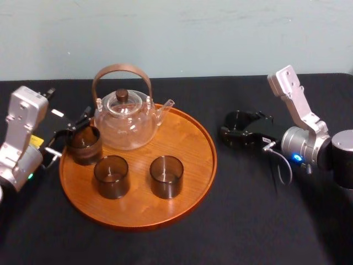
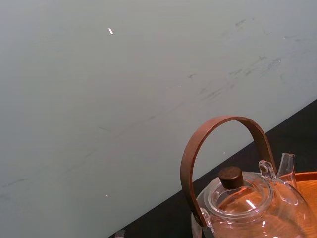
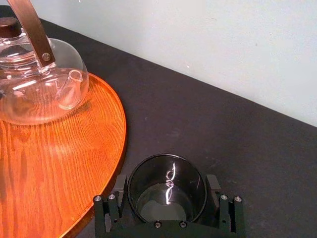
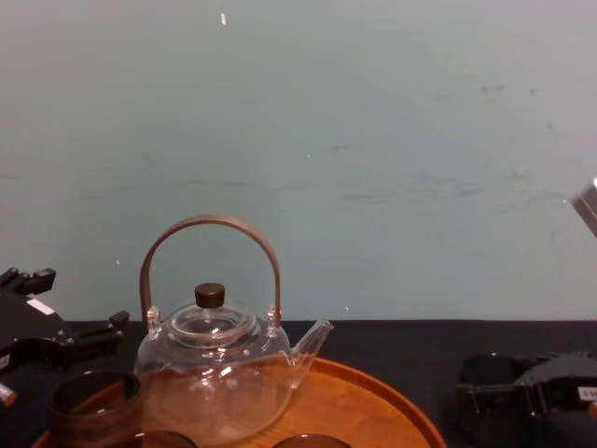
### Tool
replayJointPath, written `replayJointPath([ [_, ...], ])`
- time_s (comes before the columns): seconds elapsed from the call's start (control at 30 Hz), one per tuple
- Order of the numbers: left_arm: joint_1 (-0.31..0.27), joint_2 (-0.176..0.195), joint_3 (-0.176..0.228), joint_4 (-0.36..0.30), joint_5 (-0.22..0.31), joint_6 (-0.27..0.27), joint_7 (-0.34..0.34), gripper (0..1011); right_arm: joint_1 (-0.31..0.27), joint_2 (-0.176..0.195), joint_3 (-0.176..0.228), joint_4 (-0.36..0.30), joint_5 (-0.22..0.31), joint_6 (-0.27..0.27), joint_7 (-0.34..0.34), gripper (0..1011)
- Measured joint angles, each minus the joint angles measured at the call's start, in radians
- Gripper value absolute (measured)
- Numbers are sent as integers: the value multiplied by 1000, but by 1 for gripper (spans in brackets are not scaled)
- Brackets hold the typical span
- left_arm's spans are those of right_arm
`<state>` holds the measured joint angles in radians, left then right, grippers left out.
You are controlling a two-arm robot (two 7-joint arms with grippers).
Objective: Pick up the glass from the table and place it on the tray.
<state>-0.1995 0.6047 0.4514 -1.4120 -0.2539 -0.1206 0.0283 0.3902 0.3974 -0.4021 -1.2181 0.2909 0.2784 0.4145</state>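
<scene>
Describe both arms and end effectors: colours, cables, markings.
Both arms are silver-grey with boxy wrist links. The left arm carries a yellow label and a small green light. The left end effector is black with white tags. The right arm has a round joint with a blue light and a looped grey cable. The right end effector is black.
</scene>
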Motion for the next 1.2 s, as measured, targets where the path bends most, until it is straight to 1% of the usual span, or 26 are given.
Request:
replayJointPath([
  [0.07, 0, 0, 0, 0, 0, 0, 0, 1001, -1, 0, 1, -1, 1, 0, 0, 1003],
  [0.23, 0, 0, 0, 0, 0, 0, 0, 1001, -1, 0, 1, -1, 2, 0, 0, 906],
  [0.87, 0, 0, 0, 0, 0, 0, 0, 1001, -4, 2, 4, -5, 5, 0, -1, 905],
  [0.97, 0, 0, 0, 0, 0, 0, 0, 1001, -15, 15, 16, -26, 16, -4, 13, 905],
  [1.2, 0, 0, 0, 0, 0, 0, 0, 1001, -15, 41, 17, -61, 24, -20, 50, 905],
])
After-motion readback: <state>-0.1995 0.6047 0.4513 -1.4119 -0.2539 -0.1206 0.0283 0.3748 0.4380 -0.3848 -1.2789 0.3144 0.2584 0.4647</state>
